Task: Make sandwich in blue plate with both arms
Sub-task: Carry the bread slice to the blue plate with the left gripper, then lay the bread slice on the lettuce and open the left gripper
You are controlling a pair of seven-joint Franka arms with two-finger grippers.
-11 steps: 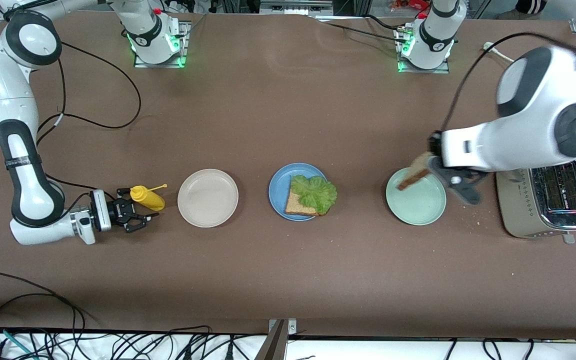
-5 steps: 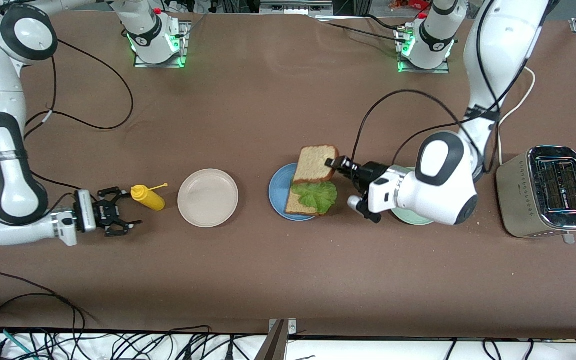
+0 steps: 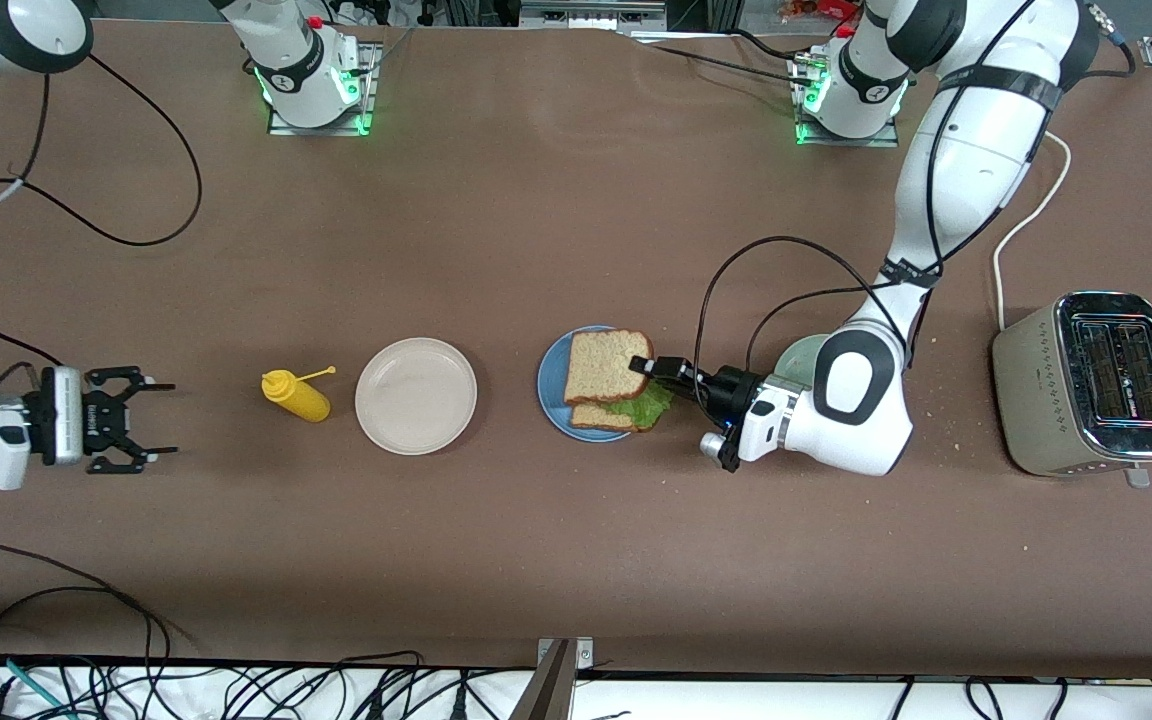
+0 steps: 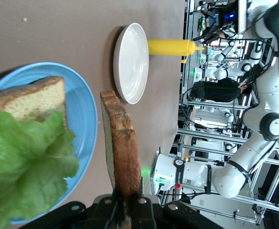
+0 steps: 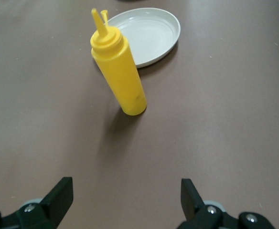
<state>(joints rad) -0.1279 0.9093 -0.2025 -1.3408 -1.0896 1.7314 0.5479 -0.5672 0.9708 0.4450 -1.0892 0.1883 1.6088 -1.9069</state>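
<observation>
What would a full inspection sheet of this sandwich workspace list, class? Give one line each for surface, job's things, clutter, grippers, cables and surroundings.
Surface: brown table top, a few crumbs near the toaster.
Job's things: round blue plate holds a bottom brown bread slice and a ruffled green lettuce leaf; top brown bread slice held over them.
Clutter: yellow squeeze bottle, round beige plate, pale green plate, silver toaster.
Grippers: left gripper shut on the top slice over the blue plate; right gripper open, moving away from the bottle.
Cables: black arm cables; white toaster cord.
Surroundings: cable tangle below the table edge.
</observation>
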